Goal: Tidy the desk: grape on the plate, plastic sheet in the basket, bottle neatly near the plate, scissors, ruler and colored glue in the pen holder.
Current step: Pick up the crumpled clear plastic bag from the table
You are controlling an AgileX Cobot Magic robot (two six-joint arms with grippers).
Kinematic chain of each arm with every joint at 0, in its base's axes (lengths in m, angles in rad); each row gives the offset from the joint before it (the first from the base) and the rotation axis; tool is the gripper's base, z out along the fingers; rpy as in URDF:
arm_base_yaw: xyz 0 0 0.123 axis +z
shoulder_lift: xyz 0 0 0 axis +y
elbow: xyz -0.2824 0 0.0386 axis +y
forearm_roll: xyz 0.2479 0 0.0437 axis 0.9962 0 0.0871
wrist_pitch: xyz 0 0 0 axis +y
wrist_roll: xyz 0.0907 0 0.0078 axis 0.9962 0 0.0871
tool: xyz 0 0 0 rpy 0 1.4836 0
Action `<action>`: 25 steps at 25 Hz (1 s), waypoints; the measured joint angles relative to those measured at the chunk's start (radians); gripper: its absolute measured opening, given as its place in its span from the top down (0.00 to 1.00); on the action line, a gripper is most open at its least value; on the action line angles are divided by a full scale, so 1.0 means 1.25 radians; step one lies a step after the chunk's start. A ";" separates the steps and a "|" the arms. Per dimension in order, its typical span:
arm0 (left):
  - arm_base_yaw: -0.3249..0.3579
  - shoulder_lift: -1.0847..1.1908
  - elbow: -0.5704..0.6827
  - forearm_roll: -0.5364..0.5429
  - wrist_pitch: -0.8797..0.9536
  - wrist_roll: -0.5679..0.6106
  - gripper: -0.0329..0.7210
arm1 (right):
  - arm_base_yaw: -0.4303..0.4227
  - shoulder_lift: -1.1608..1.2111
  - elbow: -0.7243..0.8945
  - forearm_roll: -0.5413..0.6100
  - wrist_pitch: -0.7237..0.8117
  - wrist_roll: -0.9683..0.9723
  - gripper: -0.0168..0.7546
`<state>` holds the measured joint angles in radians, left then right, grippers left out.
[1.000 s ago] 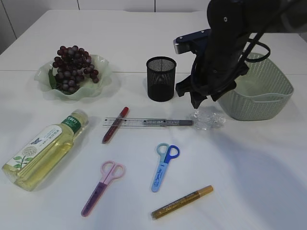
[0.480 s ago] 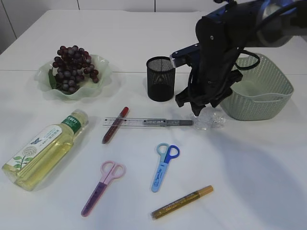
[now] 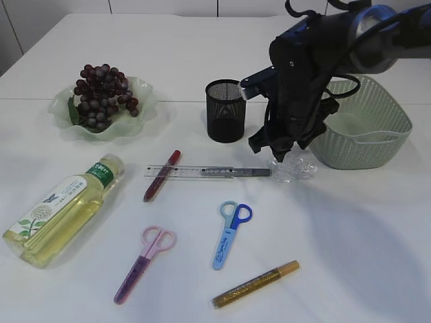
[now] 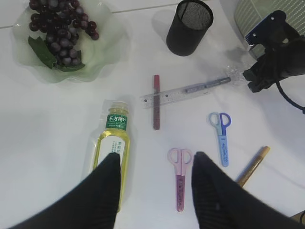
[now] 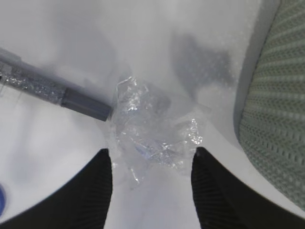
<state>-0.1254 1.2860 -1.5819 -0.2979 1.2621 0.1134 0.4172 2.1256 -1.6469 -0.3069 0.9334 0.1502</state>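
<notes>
Nearest the front edge of the white bench (image 3: 377, 269) lies a gold glitter glue pen (image 3: 256, 284), angled up to the right. Just behind it are two pairs of scissors: the pink scissors (image 3: 143, 262) on the left and the blue scissors (image 3: 230, 233) to their right, both with handles pointing away. At the far left a bottle (image 3: 62, 210) of pale yellow liquid lies on its side, green cap toward the middle of the bench.

Further back, a red glue pen (image 3: 161, 174) lies at a slant, its upper part crossing the left end of a clear ruler (image 3: 188, 172). A silver glitter pen (image 3: 236, 172) rests along the ruler, its grey cap almost touching the crumpled plastic sheet (image 5: 155, 131), which sits on the bench just beside the green basket (image 3: 377, 145) but outside it.

The right gripper (image 5: 151, 186) hangs directly over the sheet; its fingers (image 5: 97, 183) are spread apart, one on each side of the plastic, grasping nothing. The left gripper (image 4: 155, 183) hovers high above the near half of the bench, fingers (image 4: 107, 186) likewise released and empty, with the bottle and pink scissors seen below them.

Behind the ruler stands the black mesh pen holder (image 3: 225, 110), upright. At the far left the grapes (image 3: 102, 94) lie piled on the pale green plate (image 3: 145, 101).
</notes>
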 joint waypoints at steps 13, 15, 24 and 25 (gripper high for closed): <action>0.000 0.000 0.000 0.000 0.000 0.000 0.48 | 0.000 0.000 -0.001 -0.011 -0.021 0.003 0.43; 0.000 0.000 0.000 0.000 0.000 0.000 0.48 | 0.000 0.000 -0.001 -0.012 -0.021 0.003 0.43; 0.000 0.000 0.000 0.000 0.000 0.000 0.48 | 0.000 0.038 -0.006 -0.012 -0.021 0.006 0.43; 0.000 0.000 0.000 0.000 0.000 0.000 0.48 | 0.000 0.044 -0.007 -0.012 -0.021 0.006 0.43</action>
<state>-0.1254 1.2860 -1.5819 -0.2979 1.2621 0.1134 0.4172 2.1810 -1.6562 -0.3225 0.9074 0.1583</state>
